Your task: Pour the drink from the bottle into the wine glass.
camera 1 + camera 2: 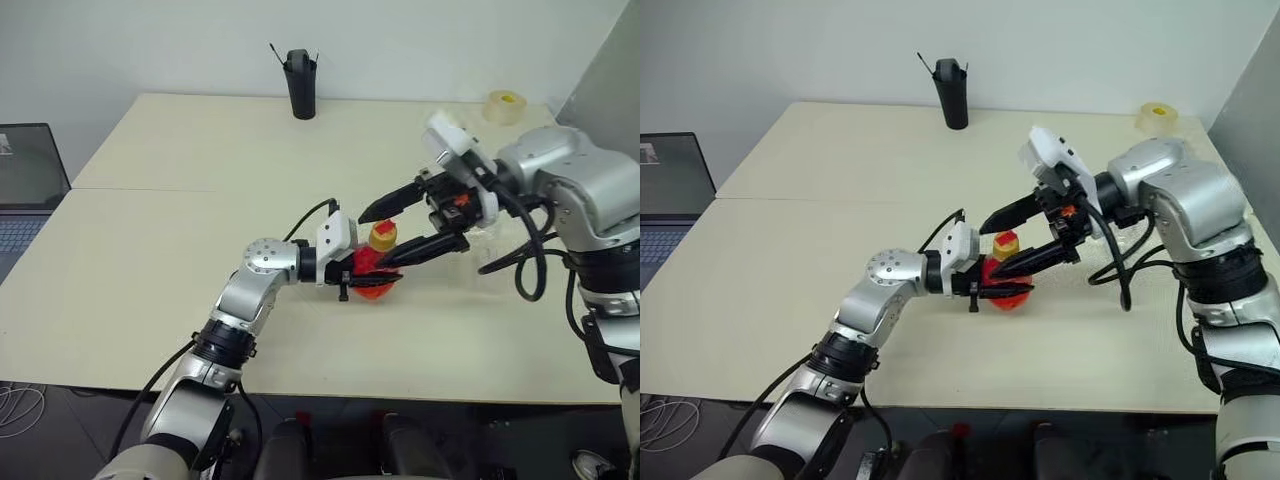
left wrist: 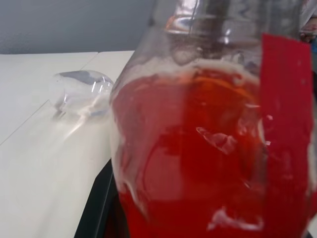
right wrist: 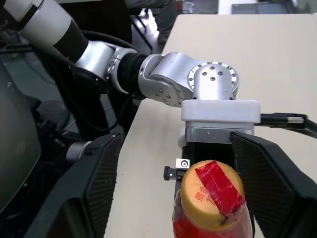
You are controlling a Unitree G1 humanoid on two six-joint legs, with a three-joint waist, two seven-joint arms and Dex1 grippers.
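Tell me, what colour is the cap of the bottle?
The cap is yellowish, with a strip of red tape across it; the right wrist view shows it best.

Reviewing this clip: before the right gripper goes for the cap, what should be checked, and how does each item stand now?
1. Bottle clamped by left gripper: ok.
2. Bottle upright: ok.
3. Right gripper open, fingers either side of the cap: ok.
4. Cap off: not ok, still on and taped red.
5. Wine glass upright and ready: not ok, the left wrist view shows it lying on the table.
6. Drink unspilled: ok.
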